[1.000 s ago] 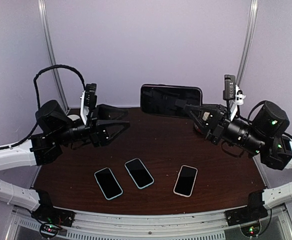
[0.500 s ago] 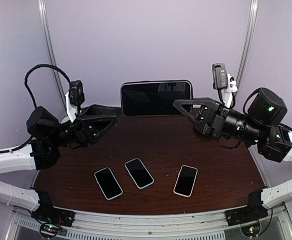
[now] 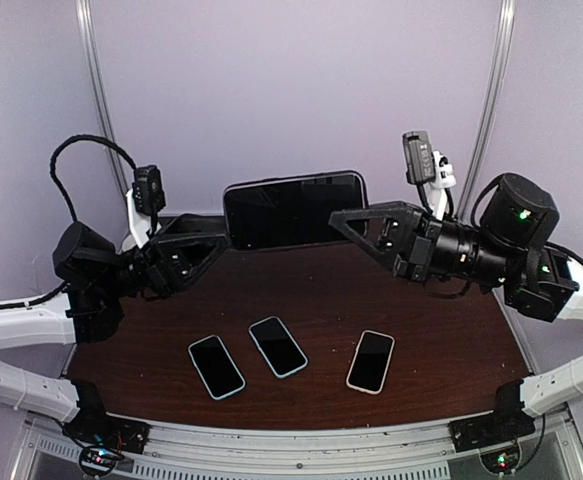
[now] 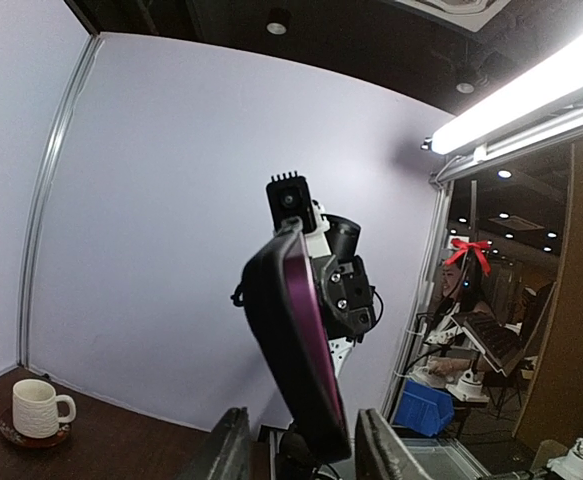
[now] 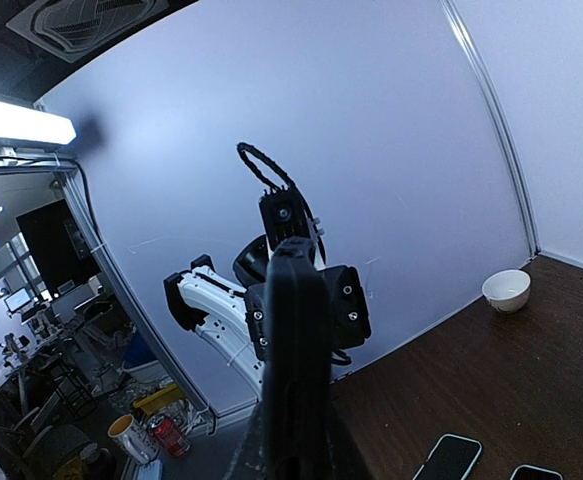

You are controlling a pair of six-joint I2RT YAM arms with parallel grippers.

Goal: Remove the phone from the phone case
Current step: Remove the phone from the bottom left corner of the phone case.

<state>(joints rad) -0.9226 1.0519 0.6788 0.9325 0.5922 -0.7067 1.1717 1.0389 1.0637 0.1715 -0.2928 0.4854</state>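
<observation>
**Item 1. Spare handsets, three, near edge of table (image 3: 441,330).** The left handset (image 3: 216,366), middle handset (image 3: 277,346) and right handset (image 3: 371,361) lie flat, screens up, apart from one another. Neither arm touches them.

**Item 2. Phone (image 3: 294,205), in its phone case (image 4: 267,300).** It is held in the air above the middle of the table, long side level and screen towards the top camera. It hangs between the two grippers, well clear of the wood.
- Handling, as judged: a light, thin, rigid slab. The glass face is slick and breakable, so a drop from this height would be costly. The case lip is probably pliable.
- Best hold is across the short ends or the rim of the case, never with pads flat on the glass. Peeling one corner of the case back should free the phone.

**Item 3. Right gripper (image 3: 339,220).** Clamped on the phone's right end and carrying it.

**Item 4. Left gripper (image 3: 223,232).** Its jaws stand parted astride the left end. The left wrist view shows a gap beside one finger (image 4: 229,450).

**Item 5. Far pieces.** A white cup (image 4: 37,408) stands on a saucer (image 4: 16,434), and a white bowl (image 5: 508,290) sits alone on the table.
</observation>
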